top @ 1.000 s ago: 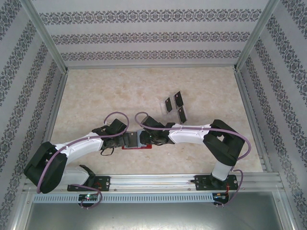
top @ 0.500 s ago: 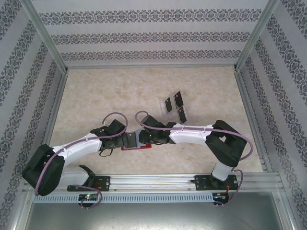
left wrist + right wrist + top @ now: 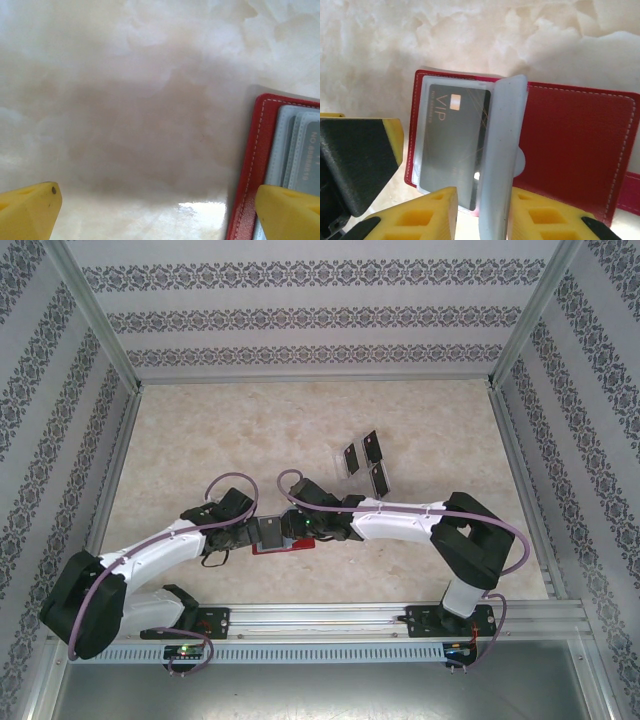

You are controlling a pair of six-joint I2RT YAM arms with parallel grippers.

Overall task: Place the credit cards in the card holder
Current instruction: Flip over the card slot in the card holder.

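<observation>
The red card holder [image 3: 570,145] lies open on the table, and in the top view it [image 3: 285,546] peeks out under both grippers. A black credit card [image 3: 452,140] marked VIP sits in its left clear pocket. My right gripper [image 3: 492,220] is part open around the upright bundle of clear pocket leaves [image 3: 502,150]. My left gripper [image 3: 160,215] is open wide just left of the holder [image 3: 250,170], its right finger [image 3: 290,212] over the holder's corner. Three more credit cards [image 3: 371,447] lie farther back on the table.
The spare cards rest at a small transparent tray [image 3: 345,458] right of centre. Aluminium frame rails [image 3: 120,455] and patterned walls bound the marble table [image 3: 220,430]. The arms' bases sit on the near rail [image 3: 320,618].
Both grippers have drifted a little to the left over the card holder, and the left arm's elbow has swung down and left. The grips look unchanged.
</observation>
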